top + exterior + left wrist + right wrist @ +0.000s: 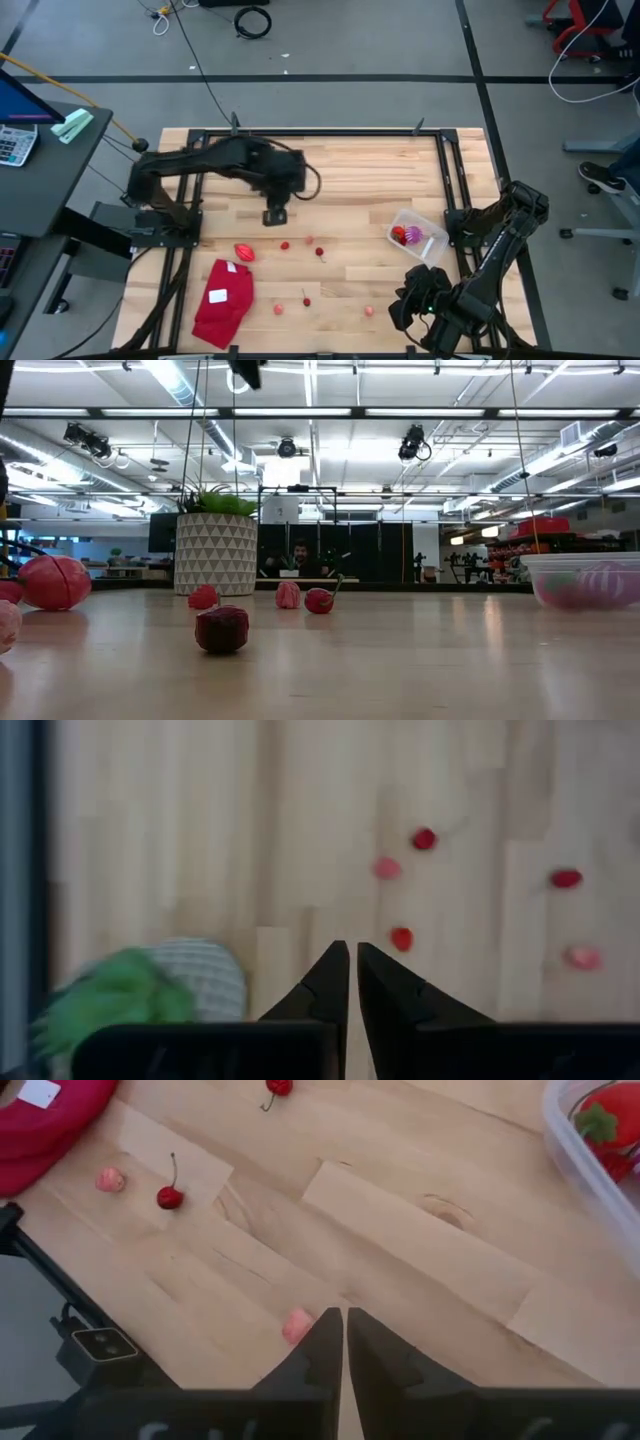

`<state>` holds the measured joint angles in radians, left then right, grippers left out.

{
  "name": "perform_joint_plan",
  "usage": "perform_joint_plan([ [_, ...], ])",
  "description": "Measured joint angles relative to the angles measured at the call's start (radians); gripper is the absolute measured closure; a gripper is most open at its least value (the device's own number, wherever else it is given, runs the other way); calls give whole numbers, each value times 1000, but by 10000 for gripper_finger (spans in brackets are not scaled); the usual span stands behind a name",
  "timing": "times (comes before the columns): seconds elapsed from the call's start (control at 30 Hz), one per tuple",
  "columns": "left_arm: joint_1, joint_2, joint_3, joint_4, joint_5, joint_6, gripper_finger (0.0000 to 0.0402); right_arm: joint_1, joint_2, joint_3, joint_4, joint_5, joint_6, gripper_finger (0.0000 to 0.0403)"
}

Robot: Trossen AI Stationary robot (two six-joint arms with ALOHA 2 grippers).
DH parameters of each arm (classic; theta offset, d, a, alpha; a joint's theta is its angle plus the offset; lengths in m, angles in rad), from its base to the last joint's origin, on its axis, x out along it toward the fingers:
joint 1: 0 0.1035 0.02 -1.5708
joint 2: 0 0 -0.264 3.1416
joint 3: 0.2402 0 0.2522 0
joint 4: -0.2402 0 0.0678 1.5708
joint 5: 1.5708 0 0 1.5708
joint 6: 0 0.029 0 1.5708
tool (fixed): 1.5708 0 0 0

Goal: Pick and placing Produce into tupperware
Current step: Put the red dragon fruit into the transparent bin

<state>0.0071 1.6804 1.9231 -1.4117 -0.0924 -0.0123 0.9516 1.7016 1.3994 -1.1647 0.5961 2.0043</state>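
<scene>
Produce lies scattered over the wooden table (350,170), and neither gripper holds any of it. The left gripper (275,214) hangs over the middle of the table, its fingers (330,982) nearly together with only a thin slit between them and nothing in it; just ahead of it sit small red and pink pieces, among them a red berry (402,938), with the potted plant (150,988) close beside. The right gripper (345,1342) waits at the near right corner, likewise almost closed and empty, a pink piece (296,1325) just by its tips and a cherry (170,1196) farther off. The tupperware (418,235) stands on the table's right side, holding a strawberry (400,235) and the striped ball (414,238). A red cloth (224,300) lies near the front left.
</scene>
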Motion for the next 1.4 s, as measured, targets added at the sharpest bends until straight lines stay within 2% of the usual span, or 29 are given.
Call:
perform_joint_plan([
  [0.17,-35,-134,-6,-84,-28,-39,367,0,0,0,25,5,-24,375],
  [0.3,-66,-315,-132,-60,-27,-54,367,0,0,0,43,13,-46,377],
  [0.4,-86,-496,-333,-9,-30,-98,373,0,0,0,51,26,-49,378],
  [0.6,-181,-866,-818,280,-9,-271,384,-5,0,0,56,41,-44,378],
  [0.73,-250,-1005,-1065,378,-5,-389,388,-18,0,0,56,42,-44,378],
  [0.87,-302,-1042,-1263,442,51,-477,390,-39,0,0,56,43,-51,378],
  [0.97,-328,-1033,-1344,477,69,-477,390,-52,0,0,55,43,-73,378],
  [1.13,-332,-1011,-1368,513,70,-422,392,-66,0,0,55,41,-106,378],
  [1.4,-318,-993,-1367,537,69,-431,376,-68,0,0,55,39,-151,378],
])
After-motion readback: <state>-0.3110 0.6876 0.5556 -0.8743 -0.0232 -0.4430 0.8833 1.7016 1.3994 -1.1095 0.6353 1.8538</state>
